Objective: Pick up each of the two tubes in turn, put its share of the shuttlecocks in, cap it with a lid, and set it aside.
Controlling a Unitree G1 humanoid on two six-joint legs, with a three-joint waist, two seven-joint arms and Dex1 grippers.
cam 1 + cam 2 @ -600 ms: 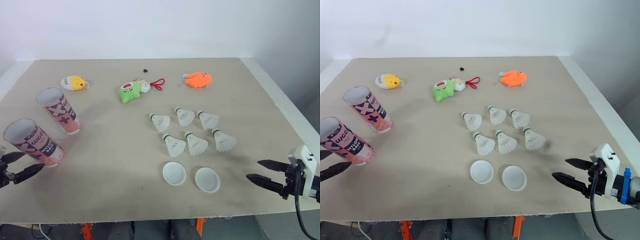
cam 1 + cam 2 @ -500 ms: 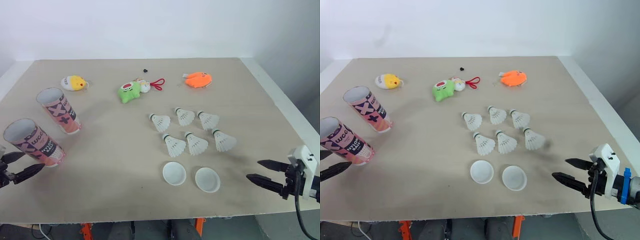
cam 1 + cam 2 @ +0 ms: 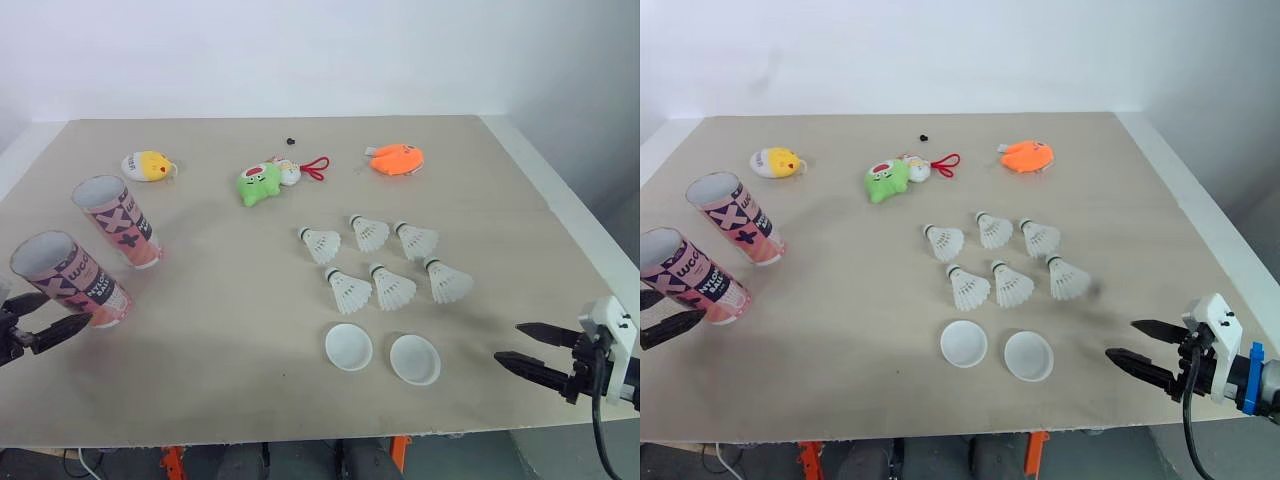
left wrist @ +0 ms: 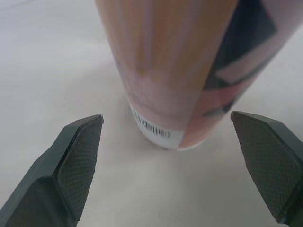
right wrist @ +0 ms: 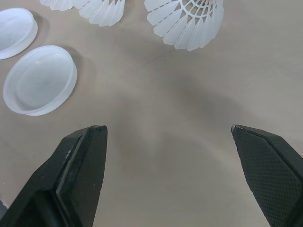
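The left hand (image 4: 165, 118), fingers spread, has closed in around the base of the near tube (image 3: 70, 282), which bears a barcode and lettering that seems to read "UCC". The second tube (image 3: 117, 222), just behind it at the worktop's (image 3: 230, 330) left, shows bold X marks. The right hand (image 3: 506, 341), also spread, hovers near two lids (image 3: 349, 347) and six shuttlecocks (image 3: 393, 289).

Two tubes (image 3: 735, 218) (open-topped), six shuttlecocks (image 3: 1005, 284), two lids (image 3: 964, 343)
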